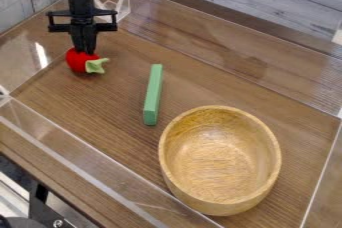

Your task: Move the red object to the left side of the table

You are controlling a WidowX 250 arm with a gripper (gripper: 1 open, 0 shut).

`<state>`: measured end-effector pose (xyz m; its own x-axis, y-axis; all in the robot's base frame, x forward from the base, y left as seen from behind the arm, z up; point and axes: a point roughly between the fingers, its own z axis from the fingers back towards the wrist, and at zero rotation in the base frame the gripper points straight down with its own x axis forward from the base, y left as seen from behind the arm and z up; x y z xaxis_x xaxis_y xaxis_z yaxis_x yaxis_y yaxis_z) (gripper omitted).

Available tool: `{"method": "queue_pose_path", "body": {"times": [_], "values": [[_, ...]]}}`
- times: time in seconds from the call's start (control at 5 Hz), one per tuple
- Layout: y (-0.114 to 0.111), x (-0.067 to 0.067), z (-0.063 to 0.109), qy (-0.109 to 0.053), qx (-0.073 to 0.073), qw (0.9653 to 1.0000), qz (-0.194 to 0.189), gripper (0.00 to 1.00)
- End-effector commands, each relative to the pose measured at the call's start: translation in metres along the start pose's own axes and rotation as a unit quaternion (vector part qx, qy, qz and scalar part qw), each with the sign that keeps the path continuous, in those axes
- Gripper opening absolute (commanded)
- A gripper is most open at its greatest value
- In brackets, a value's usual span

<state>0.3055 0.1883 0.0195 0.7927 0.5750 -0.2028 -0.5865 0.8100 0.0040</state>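
The red object [82, 61], a small rounded toy fruit with a light-green stem pointing right, lies on the table [94, 112] at the left, near the clear side wall. My gripper [86, 49] comes straight down onto its top, its dark fingers shut and meeting on the fruit's upper part. The fingertips hide the top of the fruit, which rests on or just above the wood.
A long green bar [152, 94] lies in the middle of the tabletop, right of the fruit. A large wooden bowl [221, 159] stands at the front right. Low clear acrylic walls [27, 47] edge the tabletop.
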Motion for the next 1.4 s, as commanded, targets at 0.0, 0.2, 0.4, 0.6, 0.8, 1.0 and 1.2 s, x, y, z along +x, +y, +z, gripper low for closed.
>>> {"method": "queue_pose_path", "body": {"times": [0.0,0.2,0.4,0.6,0.8,1.0,1.2], "values": [[-0.014,-0.006,-0.004,0.013,-0.009,0.9995,0.028,0.00],[-0.018,-0.014,0.005,0.017,-0.020,0.9987,0.043,1.00],[-0.023,-0.023,0.014,0.020,-0.033,0.9976,0.058,1.00],[-0.031,-0.025,0.019,0.022,-0.047,0.9976,0.046,1.00],[-0.043,-0.027,0.027,0.022,-0.068,0.9971,0.028,1.00],[-0.048,-0.030,0.032,0.019,-0.091,0.9941,0.054,1.00],[-0.049,-0.032,0.035,0.018,-0.109,0.9901,0.086,1.00]]}}
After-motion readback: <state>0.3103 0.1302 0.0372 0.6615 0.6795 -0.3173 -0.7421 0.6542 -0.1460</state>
